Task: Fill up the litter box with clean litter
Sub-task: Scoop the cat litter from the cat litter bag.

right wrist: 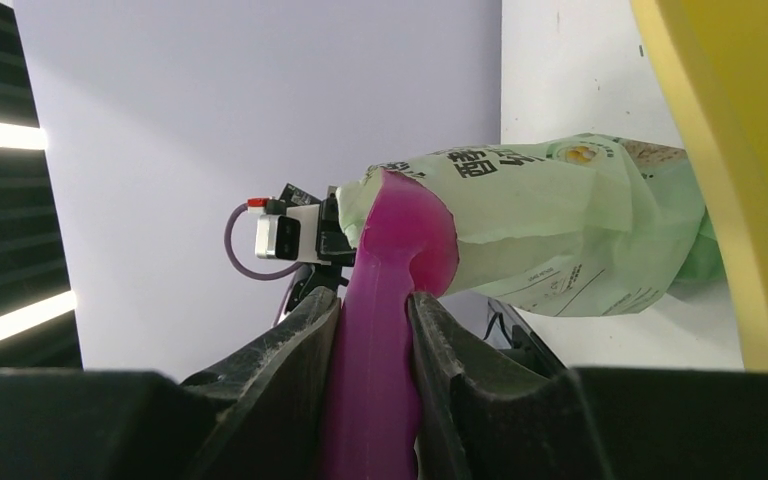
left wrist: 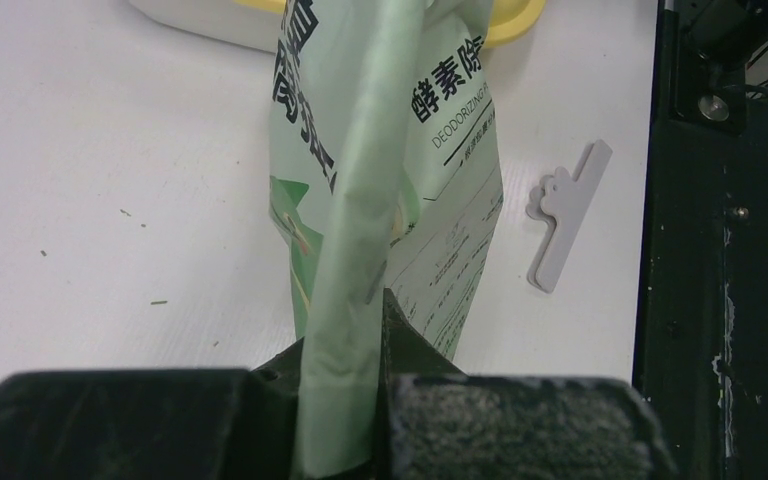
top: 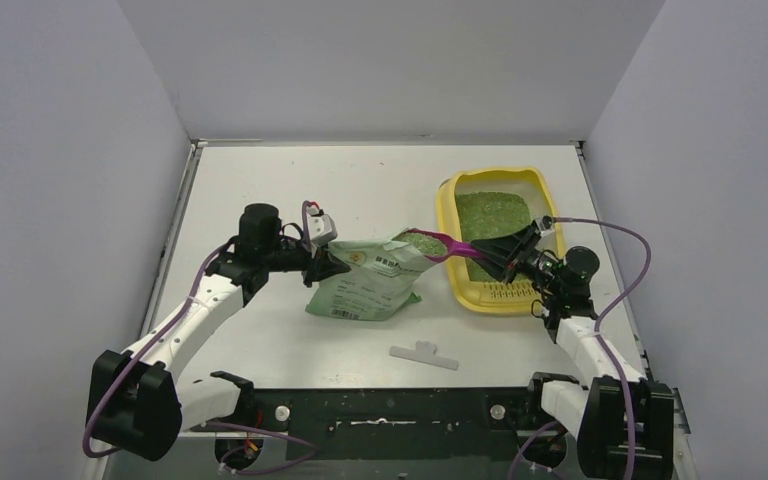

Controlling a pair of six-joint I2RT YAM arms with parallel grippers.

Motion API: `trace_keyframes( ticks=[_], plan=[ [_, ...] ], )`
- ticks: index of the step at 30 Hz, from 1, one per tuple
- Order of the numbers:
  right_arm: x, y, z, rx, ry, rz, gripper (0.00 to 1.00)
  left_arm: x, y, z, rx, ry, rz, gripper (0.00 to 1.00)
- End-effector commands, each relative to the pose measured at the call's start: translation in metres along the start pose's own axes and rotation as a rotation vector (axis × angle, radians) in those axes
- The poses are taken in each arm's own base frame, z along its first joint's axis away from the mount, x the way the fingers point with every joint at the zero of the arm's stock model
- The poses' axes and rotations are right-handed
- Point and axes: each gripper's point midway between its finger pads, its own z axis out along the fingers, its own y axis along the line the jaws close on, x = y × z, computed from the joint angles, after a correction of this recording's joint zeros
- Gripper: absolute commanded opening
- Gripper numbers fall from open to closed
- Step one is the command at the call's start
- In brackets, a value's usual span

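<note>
The yellow litter box (top: 543, 185) sits at the right of the table with green clean litter (top: 490, 212) in it; its rim shows in the right wrist view (right wrist: 720, 150). A light-green printed bag (top: 375, 280) lies left of it, its open mouth toward the box. My left gripper (top: 322, 266) is shut on the bag's edge (left wrist: 350, 300). My right gripper (top: 505, 262) is shut on the handle of a magenta scoop (right wrist: 380, 330). The scoop's bowl (top: 428, 243) holds green granules at the bag's mouth.
A flat white clip (top: 423, 354) lies on the table in front of the bag, also in the left wrist view (left wrist: 565, 215). A black base plate (top: 390, 410) runs along the near edge. Grey walls enclose the table.
</note>
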Motion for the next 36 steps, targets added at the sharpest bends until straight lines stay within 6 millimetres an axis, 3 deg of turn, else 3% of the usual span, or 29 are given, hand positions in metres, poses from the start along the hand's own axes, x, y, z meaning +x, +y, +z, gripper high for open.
trace_keyframes(
  ticks=[1,24,29,33,36],
  plan=[
    [-0.002,0.023,-0.007,-0.038,0.01,-0.098,0.0,-0.034,-0.007,-0.004,0.042,-0.087,0.126,0.0],
    [-0.02,0.044,-0.052,0.019,-0.072,-0.163,0.0,-0.023,0.005,-0.006,-0.046,-0.015,0.109,0.0],
    [-0.03,0.049,-0.057,0.045,-0.115,-0.185,0.0,-0.022,0.007,-0.008,-0.068,0.011,0.089,0.08],
    [-0.047,0.053,-0.064,0.077,-0.178,-0.198,0.0,-0.023,0.008,-0.009,-0.089,0.019,0.081,0.19],
    [-0.061,0.055,-0.07,0.095,-0.226,-0.209,0.0,-0.023,0.01,-0.01,-0.109,0.033,0.072,0.21]
  ],
)
